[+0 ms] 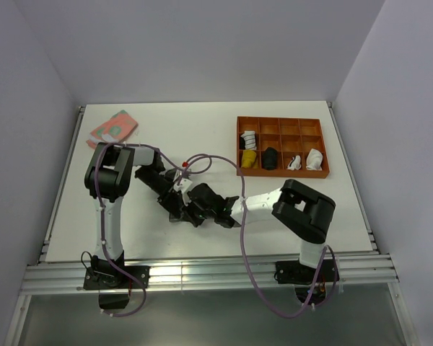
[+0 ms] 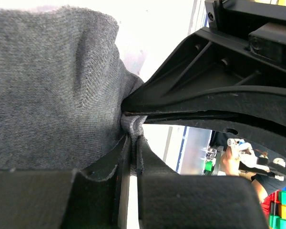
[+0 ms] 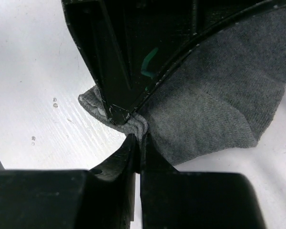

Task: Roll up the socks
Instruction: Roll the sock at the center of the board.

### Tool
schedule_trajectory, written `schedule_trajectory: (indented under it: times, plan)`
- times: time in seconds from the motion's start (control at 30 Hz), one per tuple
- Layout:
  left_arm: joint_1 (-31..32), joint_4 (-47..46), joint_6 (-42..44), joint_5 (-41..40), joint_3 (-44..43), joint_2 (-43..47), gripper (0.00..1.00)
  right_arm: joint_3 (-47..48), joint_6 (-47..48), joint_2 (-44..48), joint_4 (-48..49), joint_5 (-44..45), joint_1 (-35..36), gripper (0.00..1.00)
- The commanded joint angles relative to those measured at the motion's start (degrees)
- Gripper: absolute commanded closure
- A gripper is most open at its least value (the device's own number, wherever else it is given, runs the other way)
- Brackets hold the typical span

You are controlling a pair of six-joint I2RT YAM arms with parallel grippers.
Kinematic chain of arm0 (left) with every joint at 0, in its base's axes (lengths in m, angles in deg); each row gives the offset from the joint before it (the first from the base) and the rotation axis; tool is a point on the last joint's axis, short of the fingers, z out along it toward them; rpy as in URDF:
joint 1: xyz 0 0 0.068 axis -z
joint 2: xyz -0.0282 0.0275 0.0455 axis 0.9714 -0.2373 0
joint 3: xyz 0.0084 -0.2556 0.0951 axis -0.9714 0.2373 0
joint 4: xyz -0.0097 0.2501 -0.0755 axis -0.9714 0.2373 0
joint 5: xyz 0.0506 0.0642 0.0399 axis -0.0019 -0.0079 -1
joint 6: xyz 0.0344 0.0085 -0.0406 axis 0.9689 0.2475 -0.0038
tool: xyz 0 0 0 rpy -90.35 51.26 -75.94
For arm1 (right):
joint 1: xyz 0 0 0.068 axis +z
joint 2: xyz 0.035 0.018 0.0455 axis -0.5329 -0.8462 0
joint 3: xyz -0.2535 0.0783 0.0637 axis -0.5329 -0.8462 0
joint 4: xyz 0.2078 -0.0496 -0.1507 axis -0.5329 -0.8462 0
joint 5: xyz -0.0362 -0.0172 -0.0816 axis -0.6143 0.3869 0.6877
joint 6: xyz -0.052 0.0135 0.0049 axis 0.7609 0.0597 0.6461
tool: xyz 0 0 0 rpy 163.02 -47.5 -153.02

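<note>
Item: grey sock [image 3: 205, 105], lying on table [image 1: 353, 209], centre-front. Left gripper [image 2: 133, 139] and right gripper [image 3: 138, 140] each pinch the same bunched edge (tips almost meeting). Handling: hold firm, turn together, roll tight and even.

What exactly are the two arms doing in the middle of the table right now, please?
Both arms are on the grey sock near the middle of the table. The left pincer and the right pincer are each shut on the same bunched bit of its edge, tips nearly touching. The sock is not rolled yet. Rolled bundles sit in the orange tray at the back right.
</note>
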Motion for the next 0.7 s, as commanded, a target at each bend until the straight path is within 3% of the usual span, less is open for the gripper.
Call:
schedule_trajectory:
  times: [0.0, 0.17, 0.2, 0.4, 0.67]
  plan:
    - [-0.2, -1.4, -0.7, 1.1, -0.6, 1.4, 0.87, 1.1, -2.4, -0.4, -0.9, 0.0, -1.1, 1.0]
    - [-1.7, -13.2, -10.1, 0.3, 2.9, 10.6, 0.75, 2.5, -5.6, 0.8, -6.1, -9.2, -4.2, 1.0]
    - [-2.1, -19.0, -14.6, -0.3, 3.6, 12.2, 0.73, 3.4, -5.9, 0.8, -8.7, -10.4, -5.1, 1.0]
    - [-4.4, -38.5, -28.0, -7.1, 10.2, 23.2, 0.68, 7.4, -8.6, 0.4, -16.6, -17.7, -6.6, 1.0]
    - [-4.7, -54.0, -30.6, -21.1, 23.0, 38.4, 0.66, 19.3, -14.4, -6.3, -30.3, -26.9, -12.1, 1.0]
